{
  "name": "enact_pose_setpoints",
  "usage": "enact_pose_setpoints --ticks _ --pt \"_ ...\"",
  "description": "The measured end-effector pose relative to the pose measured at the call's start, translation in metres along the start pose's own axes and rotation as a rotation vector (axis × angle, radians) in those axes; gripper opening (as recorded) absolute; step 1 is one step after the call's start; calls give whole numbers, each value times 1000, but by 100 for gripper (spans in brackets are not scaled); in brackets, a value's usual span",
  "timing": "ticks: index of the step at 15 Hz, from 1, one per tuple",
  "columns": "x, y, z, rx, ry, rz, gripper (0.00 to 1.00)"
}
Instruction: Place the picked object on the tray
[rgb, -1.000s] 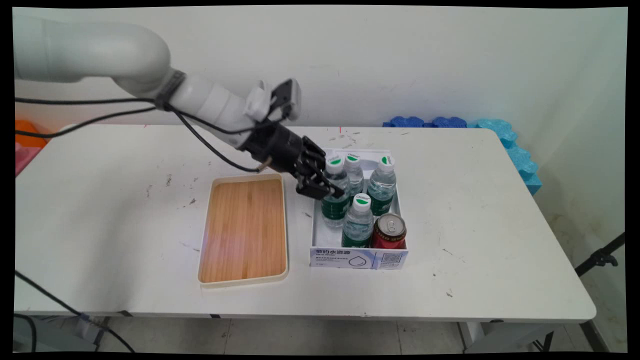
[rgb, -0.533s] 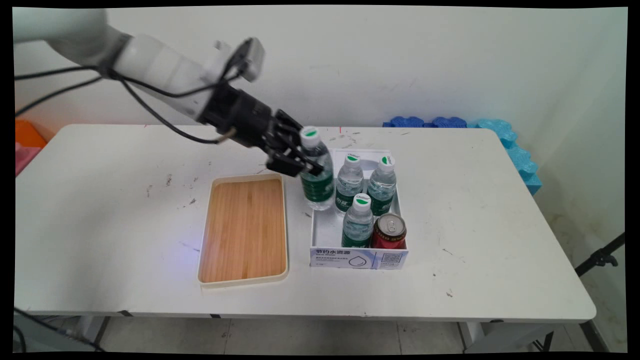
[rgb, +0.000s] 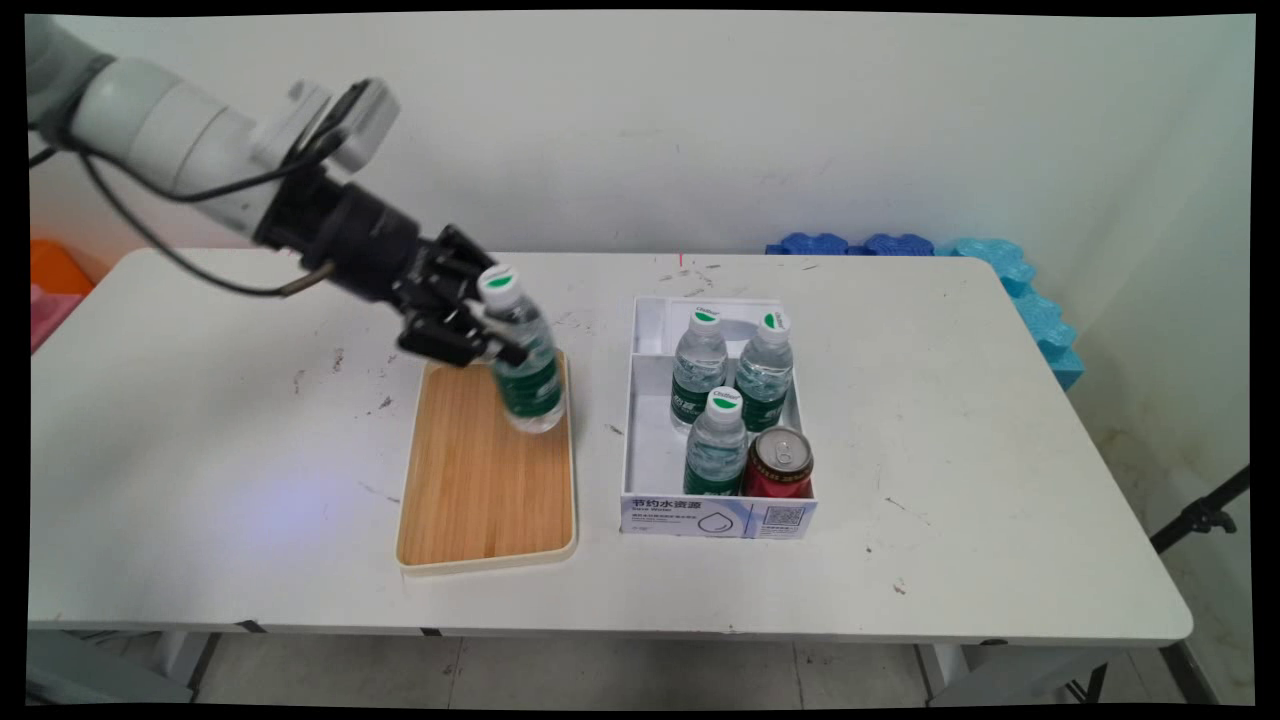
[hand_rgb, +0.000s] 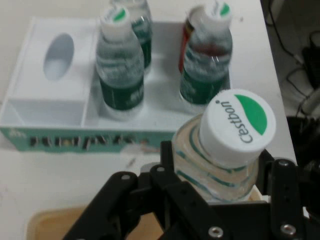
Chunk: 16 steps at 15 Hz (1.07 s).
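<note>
Gripper (rgb: 478, 335): fingers clenched on the upper body of a water bottle (rgb: 522, 362), just below its white-and-green cap.
Water bottle: tilted, held in the air above the far right corner of the wooden tray (rgb: 487, 465).
Box (rgb: 715, 518): white, right of the tray; contains three upright water bottles (rgb: 723, 400) and a red can (rgb: 779, 463).

My gripper (rgb: 478, 335) holds a water bottle (rgb: 525, 370) tilted above the wooden tray's (rgb: 487, 470) far end; right of it sits the box (rgb: 716, 515) with three bottles (rgb: 725, 415) and a can (rgb: 778, 462)
</note>
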Motion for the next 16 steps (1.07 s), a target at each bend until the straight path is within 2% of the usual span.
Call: enact_pose_setpoints --ticks 5,10,16 --pt "-46 13 3 -38 -28 24 0" --pt "-67 23 24 -61 -20 36 0" --pt "-80 29 47 -74 -18 43 0"
